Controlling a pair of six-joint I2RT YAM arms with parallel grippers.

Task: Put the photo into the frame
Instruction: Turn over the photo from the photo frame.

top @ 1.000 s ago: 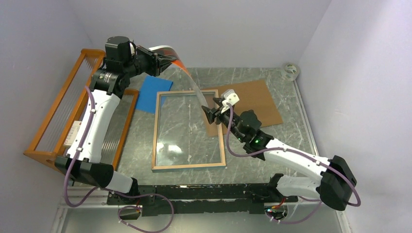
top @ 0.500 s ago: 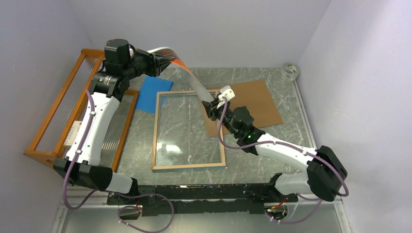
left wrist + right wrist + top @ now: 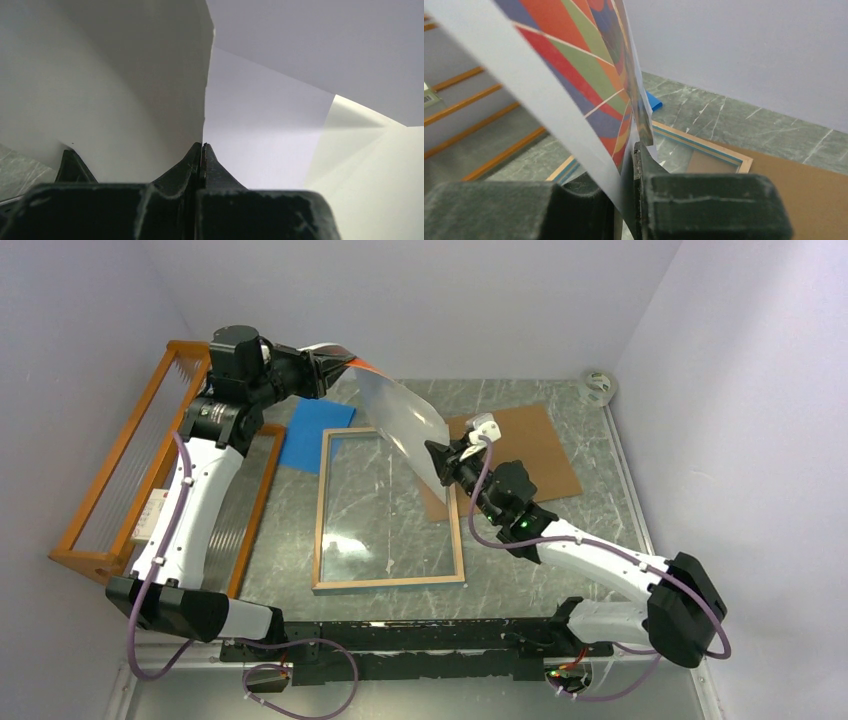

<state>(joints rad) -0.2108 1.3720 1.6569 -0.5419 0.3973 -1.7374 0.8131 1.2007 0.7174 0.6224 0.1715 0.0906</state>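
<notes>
Both arms same build: left arm point(image 3: 190, 500) and right arm point(image 3: 600, 562) have glossy white link shells, chunky black joint housings and a thin purple cable point(image 3: 470, 510) looped along each. Black base rail point(image 3: 400, 650) at 6 o'clock of the top view; small green light point(image 3: 522, 528) on the right arm's black forearm, around 4 o'clock, and a white block point(image 3: 484, 424) at its wrist. The left gripper point(image 3: 202, 148) and right gripper point(image 3: 634, 150) are matte black, wedge-shaped fingers, scuffed edges.

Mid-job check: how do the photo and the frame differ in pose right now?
The photo hangs curved in the air, pinched by the left gripper and right gripper; the frame lies flat on the table, untouched. The photo is a thin sheet; the frame borders glass. Both are rectangular.
</notes>
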